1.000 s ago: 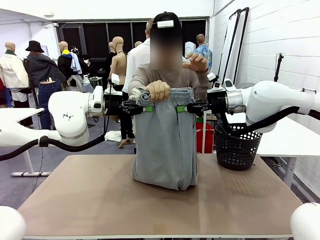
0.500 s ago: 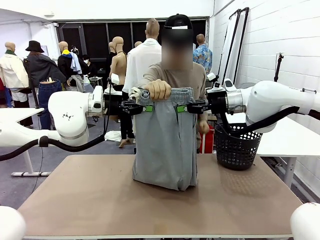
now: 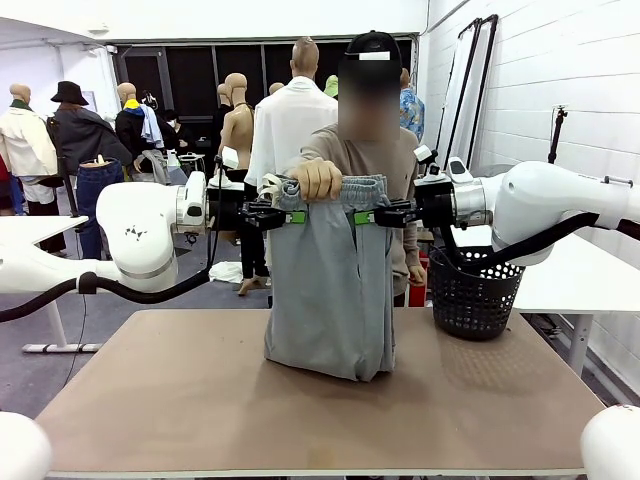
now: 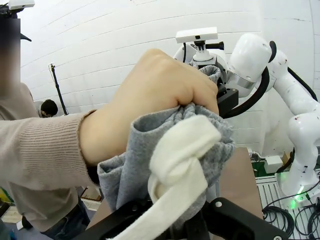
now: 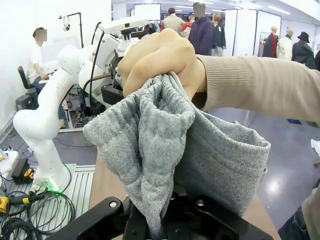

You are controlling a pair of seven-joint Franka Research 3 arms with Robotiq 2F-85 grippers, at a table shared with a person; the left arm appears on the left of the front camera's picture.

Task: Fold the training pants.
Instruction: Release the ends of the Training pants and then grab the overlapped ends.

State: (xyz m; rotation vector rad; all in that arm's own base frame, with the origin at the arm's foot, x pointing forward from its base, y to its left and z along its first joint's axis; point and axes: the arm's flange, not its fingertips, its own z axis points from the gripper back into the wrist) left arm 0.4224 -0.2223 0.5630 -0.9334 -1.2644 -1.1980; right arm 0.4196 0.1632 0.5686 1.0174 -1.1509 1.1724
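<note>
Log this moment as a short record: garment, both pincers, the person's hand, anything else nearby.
garment: training pants, hanging by the waistband, lower end bunched on the table
left pincer: shut on the waistband's left end
right pincer: shut on the waistband's right end
person's hand: fist gripping the waistband from above, nearer the left pincer
nearby: black basket at the table's far right corner
</note>
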